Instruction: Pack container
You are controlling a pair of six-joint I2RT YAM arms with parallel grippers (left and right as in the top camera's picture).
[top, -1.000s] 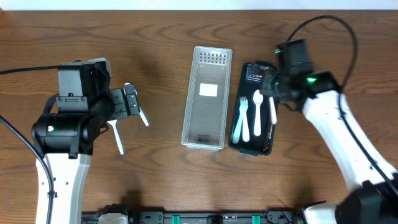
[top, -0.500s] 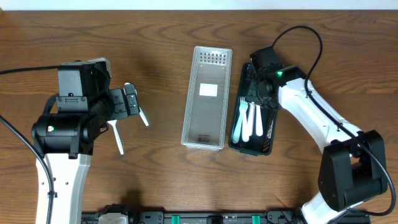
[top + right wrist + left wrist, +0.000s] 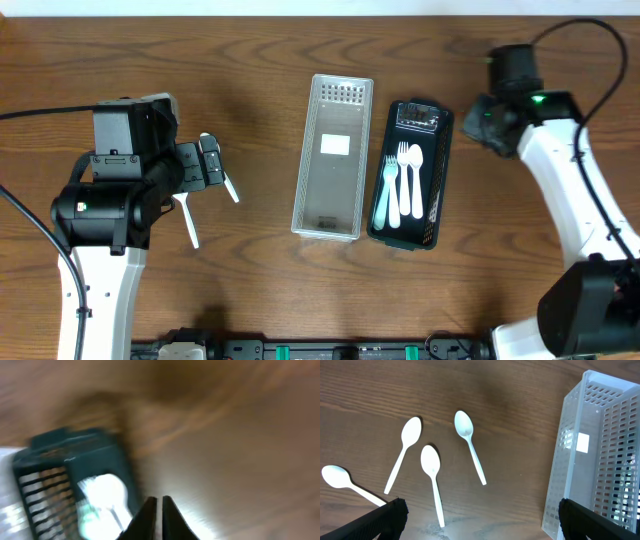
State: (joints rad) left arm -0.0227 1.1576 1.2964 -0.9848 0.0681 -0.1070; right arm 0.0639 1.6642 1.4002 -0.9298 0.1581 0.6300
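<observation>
Left claw hangs spread wide above four white spoons on the tabletop. Right claw, pressed together, hovers right of the black basket holding cutlery. Clear basket stands just left of it.

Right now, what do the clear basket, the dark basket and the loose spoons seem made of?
Clear basket: likely translucent rigid plastic, see-through slotted walls. Dark basket: probably moulded plastic, matte, grid-vented. Spoons: probably thin white plastic, smooth, slightly glossy.
</observation>
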